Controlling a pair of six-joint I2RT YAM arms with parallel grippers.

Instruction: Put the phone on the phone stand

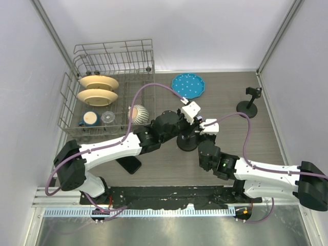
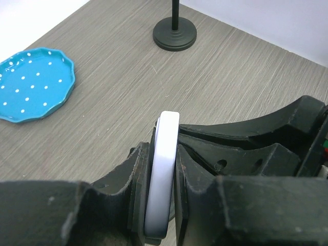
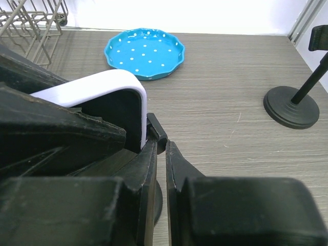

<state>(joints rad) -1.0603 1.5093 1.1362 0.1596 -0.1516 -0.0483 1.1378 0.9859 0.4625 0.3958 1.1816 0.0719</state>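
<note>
My left gripper (image 2: 163,159) is shut on a white phone (image 2: 164,174), held on edge between its two fingers. In the right wrist view the phone (image 3: 102,84) stands upright with its dark face toward the camera, right in front of a small black clip of the phone stand (image 3: 156,132). My right gripper (image 3: 161,148) has its jaws almost together at that clip, over the stand's round base. In the top view both grippers meet at the table's middle, above the stand's black base (image 1: 187,143). The phone itself is hidden there.
A second black stand (image 1: 249,105) is at the right, also in the wrist views (image 2: 175,35) (image 3: 292,105). A blue dotted plate (image 1: 188,85) lies behind. A wire dish rack (image 1: 113,87) with plates and cups stands at the back left. A dark flat object (image 1: 129,164) lies near the left arm.
</note>
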